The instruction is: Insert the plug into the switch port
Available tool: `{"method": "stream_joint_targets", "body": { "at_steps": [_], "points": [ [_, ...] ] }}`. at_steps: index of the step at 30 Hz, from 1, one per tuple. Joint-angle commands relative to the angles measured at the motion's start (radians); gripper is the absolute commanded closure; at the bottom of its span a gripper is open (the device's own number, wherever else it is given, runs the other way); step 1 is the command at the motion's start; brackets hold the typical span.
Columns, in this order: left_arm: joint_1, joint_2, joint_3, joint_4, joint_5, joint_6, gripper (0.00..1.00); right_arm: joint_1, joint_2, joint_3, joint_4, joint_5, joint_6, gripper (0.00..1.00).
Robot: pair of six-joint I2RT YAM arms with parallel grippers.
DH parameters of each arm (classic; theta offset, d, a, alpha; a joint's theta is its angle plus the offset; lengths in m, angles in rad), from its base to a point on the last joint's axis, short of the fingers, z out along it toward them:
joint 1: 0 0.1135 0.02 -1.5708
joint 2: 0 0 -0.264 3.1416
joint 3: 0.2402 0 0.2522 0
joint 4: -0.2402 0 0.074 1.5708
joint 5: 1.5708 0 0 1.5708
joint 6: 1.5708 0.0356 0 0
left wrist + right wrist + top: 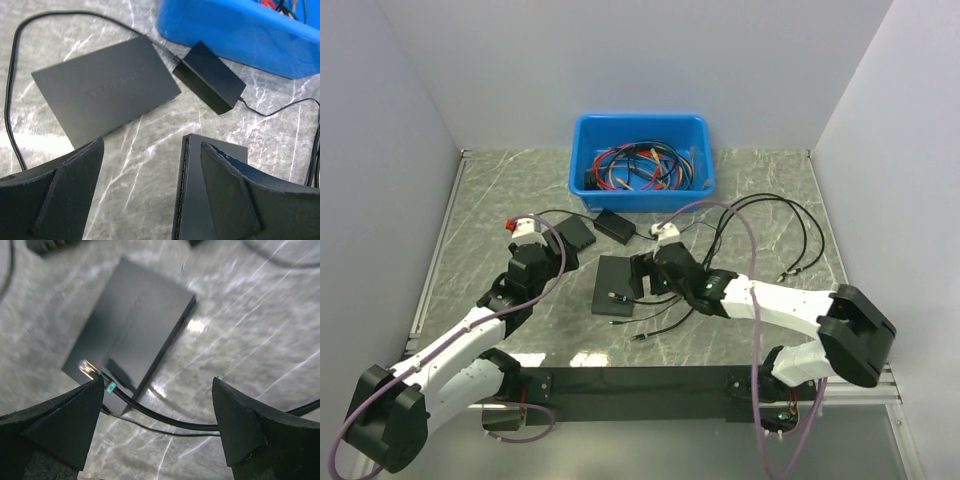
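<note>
Green marbled worktop (pixel 490 200), plug not yet picked up: the grasp is the step in hand.

The plug (pixel 89 370) lies loose on top of the switch (pixel 135 325), near one corner. Its thin cable runs out between the fingers of the right gripper (pixel 157 390), which hangs just above, wide open and empty. The left gripper (pixel 151 165) is also wide and empty beside the switch's slotted edge, with a flat black box (pixel 105 90), a brick adapter (pixel 210 77) and the blue bin (pixel 235 30) beyond. The next move likely calls for the right gripper to descend and pinch the plug body behind its brass tip. It would then line the plug up with a side port, while the left could steady the switch.
</note>
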Motion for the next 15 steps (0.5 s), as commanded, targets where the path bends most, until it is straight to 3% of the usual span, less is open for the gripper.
{"method": "stream_joint_targets", "body": {
  "at_steps": [1, 15],
  "points": [
    [-0.005, -0.013, 0.023, -0.024, -0.009, -0.048, 0.17, 0.025, 0.065, 0.006, 0.017, -0.002, 0.017, 0.06],
    [-0.011, -0.170, -0.063, -0.153, 0.020, -0.104, 0.19, 0.104, 0.007, -0.049, 0.132, -0.047, -0.015, 0.09]
  ]
}}
